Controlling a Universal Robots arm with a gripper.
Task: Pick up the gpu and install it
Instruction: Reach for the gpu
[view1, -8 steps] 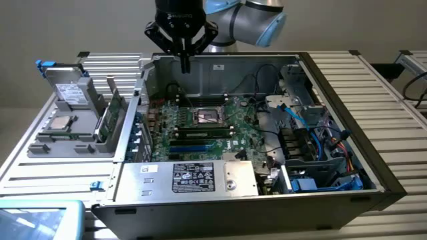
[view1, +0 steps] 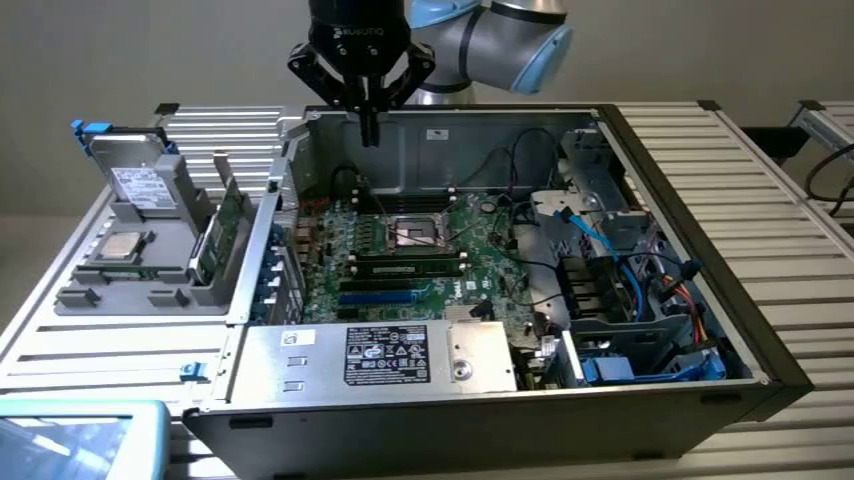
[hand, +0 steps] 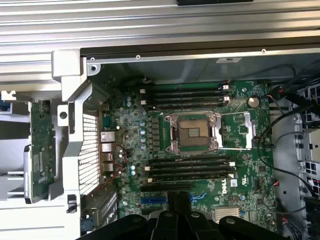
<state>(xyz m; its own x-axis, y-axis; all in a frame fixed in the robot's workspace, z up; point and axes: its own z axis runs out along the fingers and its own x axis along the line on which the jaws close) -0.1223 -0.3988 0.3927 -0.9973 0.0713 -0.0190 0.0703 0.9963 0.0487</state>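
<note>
The fingers (view1: 367, 122) are seen pressed together with nothing between them, hung above the motherboard of the open computer case (view1: 694, 300). The case is laid on its side on a slatted metal desk (view1: 761, 150). The graphics card (hand: 41, 145) is found outside the case, just beside its perforated back panel, stood on edge in a grey rack (view1: 134, 290) with its green board turned towards the case. A hard drive (view1: 140, 185) and a processor (view1: 127, 245) are kept in the same rack, farther from the case. Inside the case the motherboard (hand: 240, 165) is laid bare, with an open processor socket (hand: 192, 132) near its middle and blue slots (hand: 152, 201) between that socket and the power supply box. The card is judged to be light and stiff but easily damaged: small parts are soldered over its face, and the contact edge is best left untouched. A hold across the thickness of the board, on the free upper edge and near its middle, is thought safest, so that the card is not left to swing. Its metal bracket cannot be made out clearly, and thin sheet metal would likely be slippery to pinch
</note>
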